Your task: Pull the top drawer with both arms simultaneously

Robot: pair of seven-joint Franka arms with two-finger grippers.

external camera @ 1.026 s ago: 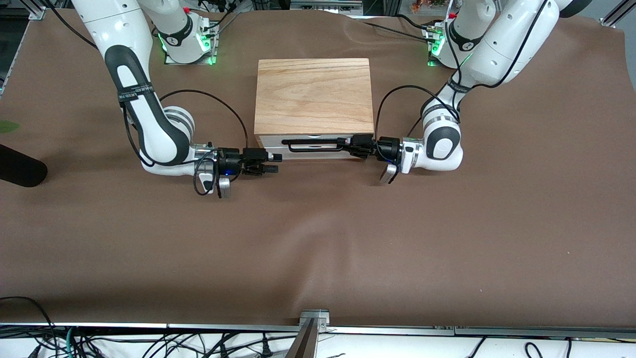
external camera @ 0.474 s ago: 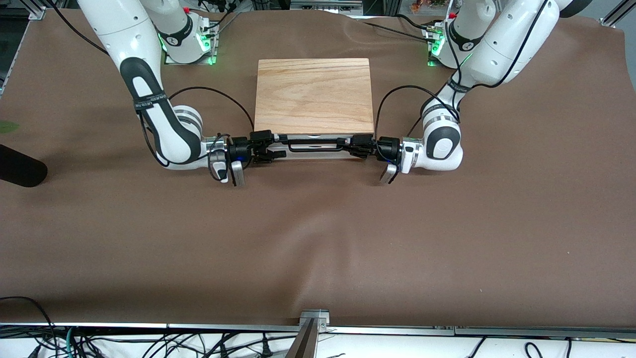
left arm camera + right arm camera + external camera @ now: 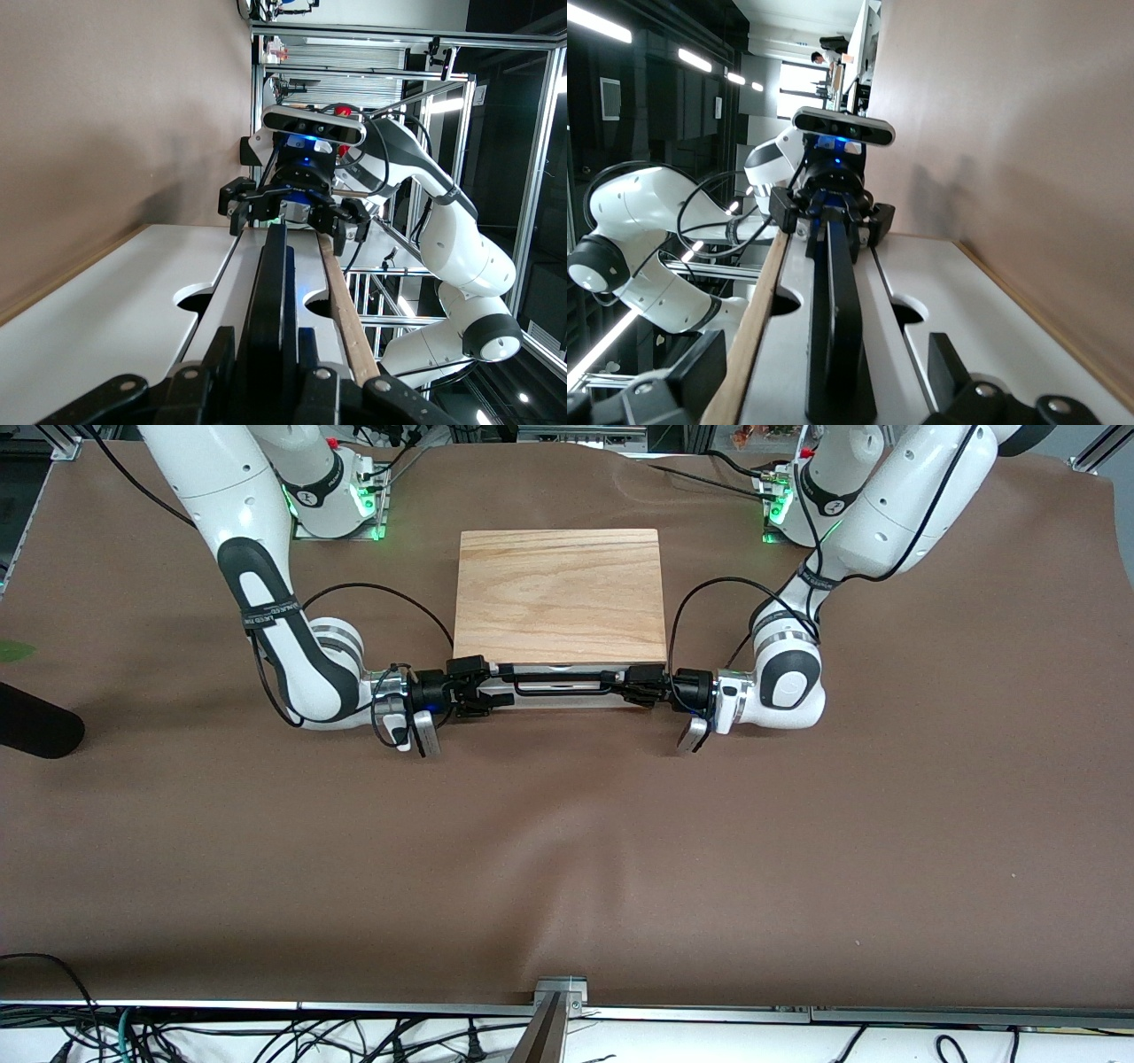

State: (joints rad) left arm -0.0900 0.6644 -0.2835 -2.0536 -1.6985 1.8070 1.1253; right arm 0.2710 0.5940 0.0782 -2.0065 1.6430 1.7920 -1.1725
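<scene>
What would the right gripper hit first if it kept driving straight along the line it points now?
Probably the left gripper. The right gripper points along the top drawer's black wire handle from the right arm's end, and the left gripper sits on the same bar, facing it.

The right gripper, which a second ago hung over the cloth off the cabinet's corner at the right arm's end, clear of the drawer, travelled in to the black wire handle of the top drawer. It reached the handle's end half a second ago. Since then it only edged slightly along it, fingers spread around the bar.
</scene>
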